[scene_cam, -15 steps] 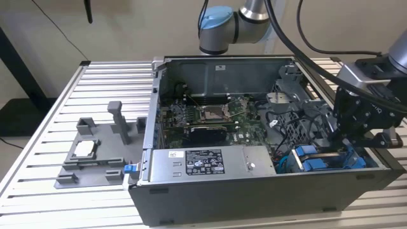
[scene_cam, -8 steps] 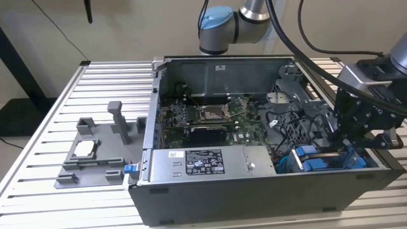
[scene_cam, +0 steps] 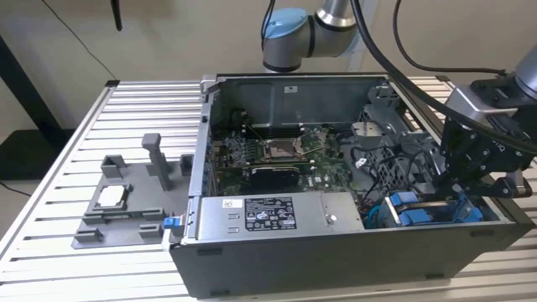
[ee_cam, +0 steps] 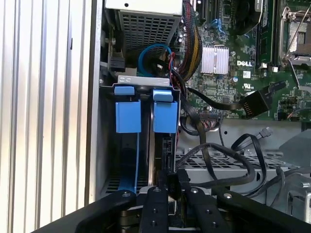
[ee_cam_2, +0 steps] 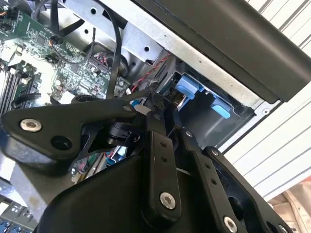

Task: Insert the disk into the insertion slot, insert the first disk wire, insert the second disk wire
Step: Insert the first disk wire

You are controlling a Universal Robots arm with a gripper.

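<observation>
Blue-framed, stiff and probably shock-shy, the disk (ee_cam: 165, 116) sat edge-on in the insertion slot (ee_cam: 144, 80) near a tabletop (scene_cam: 143, 94) corner, best held by its frame, the tool (ee_cam: 175, 180) drawn together just beside it.

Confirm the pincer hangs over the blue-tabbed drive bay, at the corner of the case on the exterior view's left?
Wrong side. The exterior view shows the pincer over the blue-tabbed drive bay, at the corner of the case on that view's right.

A plain beige wall (scene_cam: 185, 38) rises behind the ribbed aluminium table (scene_cam: 134, 107) of long parallel slats.
</observation>
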